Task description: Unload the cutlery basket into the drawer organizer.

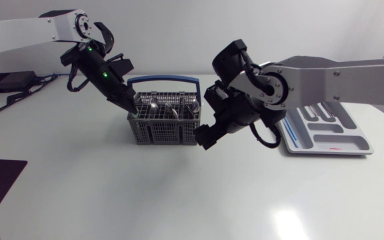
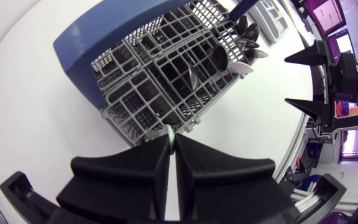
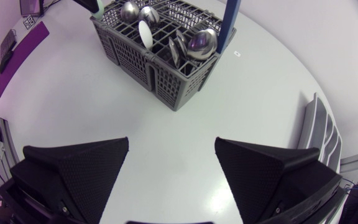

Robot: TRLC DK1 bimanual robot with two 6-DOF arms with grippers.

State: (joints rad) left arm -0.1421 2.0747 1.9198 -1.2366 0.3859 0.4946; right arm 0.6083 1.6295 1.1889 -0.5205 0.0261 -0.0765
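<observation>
The left pincer (image 2: 171,142) has its black wedge fingers drawn almost together, clamped from both sides on a thin pale green-white plastic utensil handle (image 2: 169,132); only the end of it peeps out past the tips, and the rest is hidden. Directly ahead of and below those tips lies the grey plastic lattice cutlery basket with a blue handle (image 2: 114,115), with the pincer sitting over one corner of its rim. The right pincer (image 3: 173,146) stands wide, with only the bare white table (image 3: 166,124) showing between its fingers; the basket is ahead of it, apart from the fingertips; shiny rounded metal spoons (image 3: 201,42) and a white plastic spoon (image 3: 145,32) stand up out of the compartments. Off to the side of the right pincer, away from the basket, lies the light grey moulded drawer organizer tray (image 3: 319,130). Seen from above, the right pincer hangs just beside the basket's end wall, between basket and tray; the left pincer is at the corner farthest from it.
</observation>
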